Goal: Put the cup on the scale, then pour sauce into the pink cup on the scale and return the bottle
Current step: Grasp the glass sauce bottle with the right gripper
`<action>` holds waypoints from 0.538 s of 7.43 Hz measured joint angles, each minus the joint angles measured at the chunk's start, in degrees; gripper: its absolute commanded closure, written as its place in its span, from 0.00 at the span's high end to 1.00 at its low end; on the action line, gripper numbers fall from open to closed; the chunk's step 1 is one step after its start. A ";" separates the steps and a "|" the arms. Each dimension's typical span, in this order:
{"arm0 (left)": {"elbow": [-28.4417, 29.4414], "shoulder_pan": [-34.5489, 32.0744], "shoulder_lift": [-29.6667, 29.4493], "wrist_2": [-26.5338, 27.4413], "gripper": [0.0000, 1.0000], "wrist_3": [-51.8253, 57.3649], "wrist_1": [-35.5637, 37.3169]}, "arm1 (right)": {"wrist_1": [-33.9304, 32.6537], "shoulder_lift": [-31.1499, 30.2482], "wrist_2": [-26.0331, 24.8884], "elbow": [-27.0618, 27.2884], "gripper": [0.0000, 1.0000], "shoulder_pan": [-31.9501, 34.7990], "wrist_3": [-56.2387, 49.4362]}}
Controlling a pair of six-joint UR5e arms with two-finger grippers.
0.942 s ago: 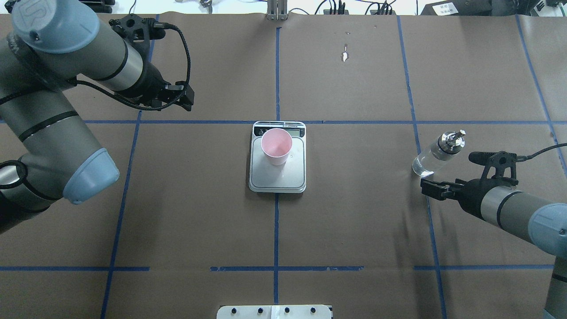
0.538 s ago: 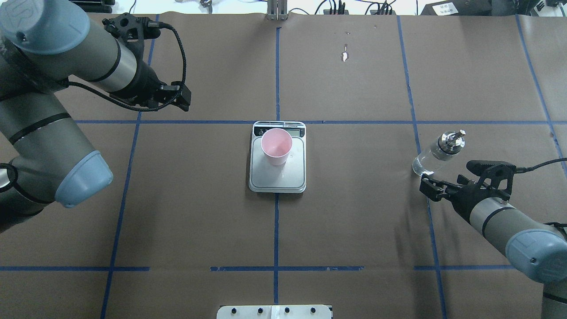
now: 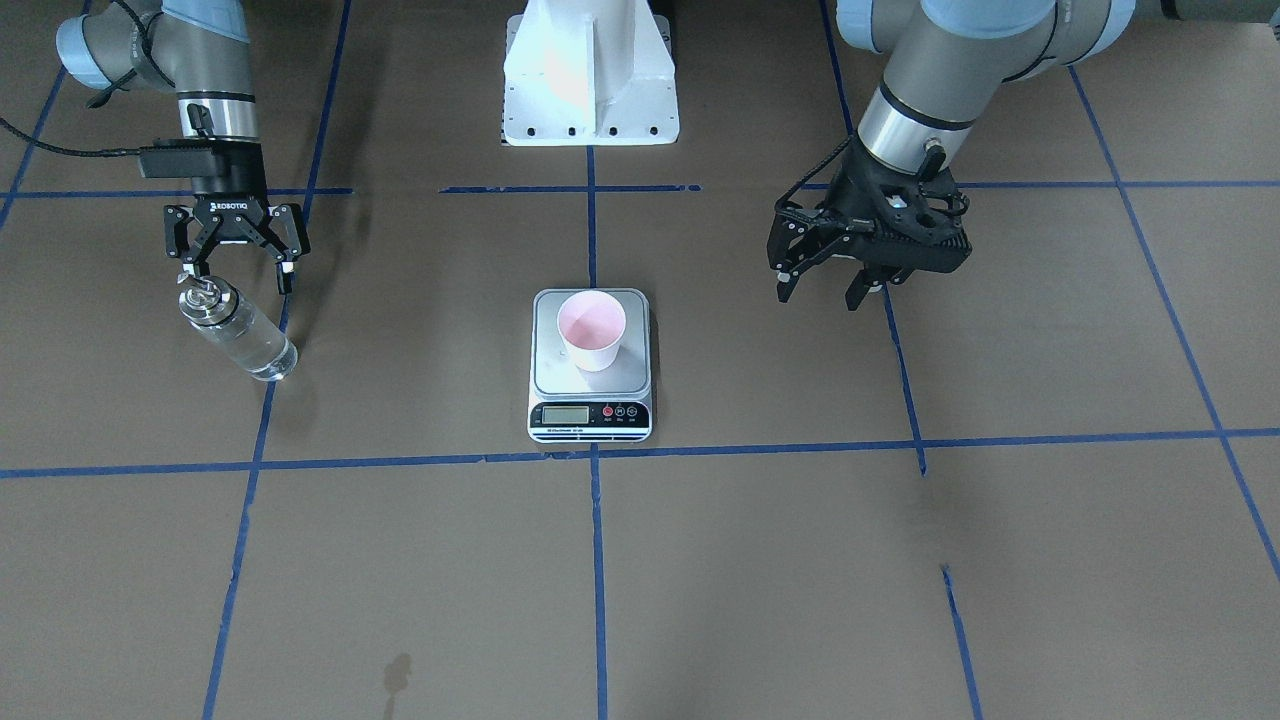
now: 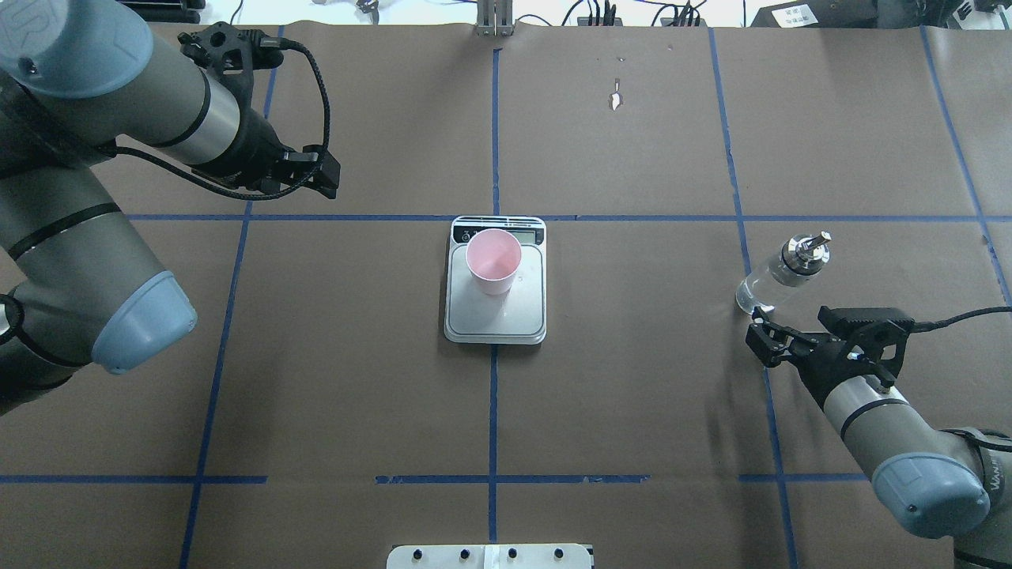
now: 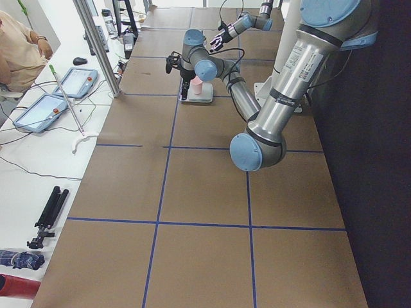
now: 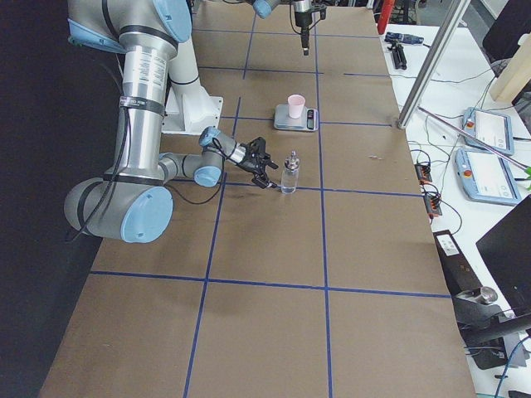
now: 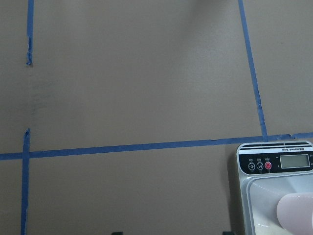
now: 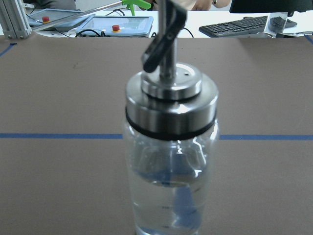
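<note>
One table, covered in brown paper and divided by blue tape lines into a grid; a white robot base stands at its near edge in the overhead view.

Two arms, two grippers.
- Left gripper: hangs above bare paper, far and left of the scale, well apart from it; jaws spread wide, holding nothing. Its wrist camera catches the scale's corner and the cup's edge at the lower right.
- Right gripper: low at the right of the table, pointed at the bottle and just short of it; jaws wide apart, nothing between them. The bottle fills its wrist view.

One scale: at the table's middle, on a tape crossing; steel platform, black strip with one display and three round buttons.

One bottle: upright on the paper, well to the right of the scale, silver spout cap on. Contents: clear sauce in the lower part of the glass.

One cup: upright on the scale's platform, toward the display end. Inside shows pink; whether it holds liquid cannot be told.
</note>
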 measured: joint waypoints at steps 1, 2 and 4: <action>-0.18 0.00 0.04 -0.02 0.77 -0.01 0.02 | 0.21 1.04 -1.74 -0.85 1.00 -0.42 0.02; -0.28 0.00 0.09 -0.04 0.78 -0.05 0.03 | 0.45 2.68 -2.79 -2.25 1.00 -0.58 0.06; -0.39 0.00 0.20 -0.01 0.79 -0.08 0.03 | 0.60 4.72 -4.14 -4.15 1.00 -0.56 0.65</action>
